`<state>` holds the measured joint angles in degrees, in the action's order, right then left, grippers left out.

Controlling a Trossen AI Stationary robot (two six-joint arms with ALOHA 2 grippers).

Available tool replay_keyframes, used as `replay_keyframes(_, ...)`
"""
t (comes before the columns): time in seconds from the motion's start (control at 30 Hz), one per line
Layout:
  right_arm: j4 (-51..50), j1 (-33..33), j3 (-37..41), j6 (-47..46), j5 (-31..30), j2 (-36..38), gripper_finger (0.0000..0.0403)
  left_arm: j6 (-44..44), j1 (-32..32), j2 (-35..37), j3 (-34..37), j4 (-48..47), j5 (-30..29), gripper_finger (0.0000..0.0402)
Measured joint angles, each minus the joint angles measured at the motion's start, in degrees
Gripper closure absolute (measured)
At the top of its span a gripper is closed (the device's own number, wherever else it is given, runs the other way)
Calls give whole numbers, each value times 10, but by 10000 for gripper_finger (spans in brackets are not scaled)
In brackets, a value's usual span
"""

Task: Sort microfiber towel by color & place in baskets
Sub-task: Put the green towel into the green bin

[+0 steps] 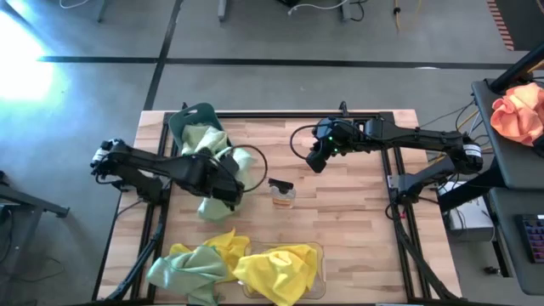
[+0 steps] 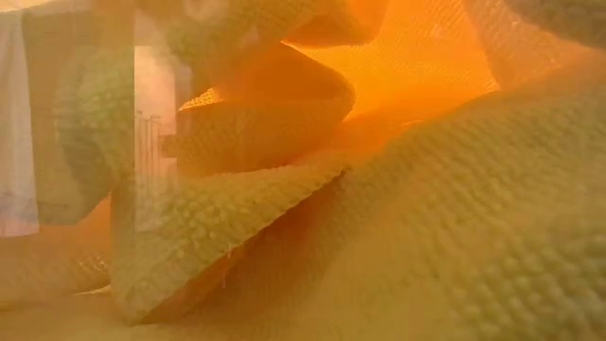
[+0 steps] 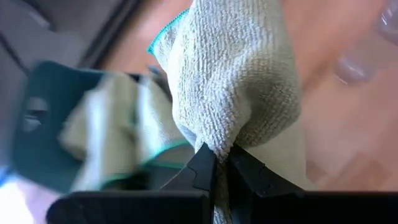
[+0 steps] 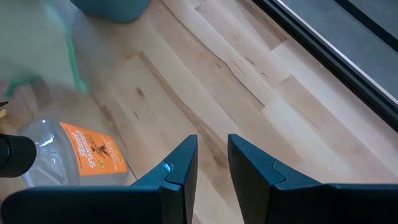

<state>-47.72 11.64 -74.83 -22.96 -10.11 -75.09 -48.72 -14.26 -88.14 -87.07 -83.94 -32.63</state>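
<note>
Towel (image 1: 214, 206), sage green: pinched between the closed fingers of the left gripper (image 3: 219, 163), hanging above the desk (image 1: 357, 229) just beside the teal basket (image 1: 194, 116). Teal basket: at the desk's far left corner, a second green towel (image 1: 204, 138) bunched in it and spilling over its rim. Clear basket (image 1: 313, 252): at the near edge, a yellow towel (image 1: 276, 270) heaped in it. Further cloths at the near left corner: one green (image 1: 183, 268), one yellow (image 1: 225, 245), lying against each other and against the clear basket's load; folds of green and yellow cloth fill the low view. Bottle (image 1: 283, 194): small, clear, black cap, orange label, standing upright near the desk's middle, just beside the held towel. Right gripper (image 4: 211, 163): over the far half of the desk, empty, fingers a narrow gap apart above bare wood. Orange cloth (image 1: 520, 112): off the desk, on a dark surface beyond its right edge.
</note>
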Motion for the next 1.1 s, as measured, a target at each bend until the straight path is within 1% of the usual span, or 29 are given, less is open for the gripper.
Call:
replay_keyframes(0.1, 0, 0, 0, 0, 0, 0, 321, -5, 0, 0, -56, -64, -39, 398)
replay_keyframes(0.4, 0, 0, 1, 0, 0, 0, 321, 96, 6, 20, -176, -60, -149, 398)
replay_keyframes(0.57, 0, 0, 1, 0, 0, 0, 321, 149, 9, 32, -219, -61, -199, 398)
replay_keyframes(0.67, 0, 0, 1, 0, 0, 0, 321, 175, 15, 51, -219, -60, -224, 398)
replay_keyframes(0.83, 0, 0, 1, 0, 0, 0, 321, 190, 42, 103, -187, -61, -264, 398)
replay_keyframes(0.93, 0, 0, 1, 0, 0, 0, 321, 197, 69, 142, -159, -61, -274, 398)
replay_keyframes(1.1, 0, 0, 1, -1, 0, 0, 321, 197, 125, 202, -102, -61, -272, 398)
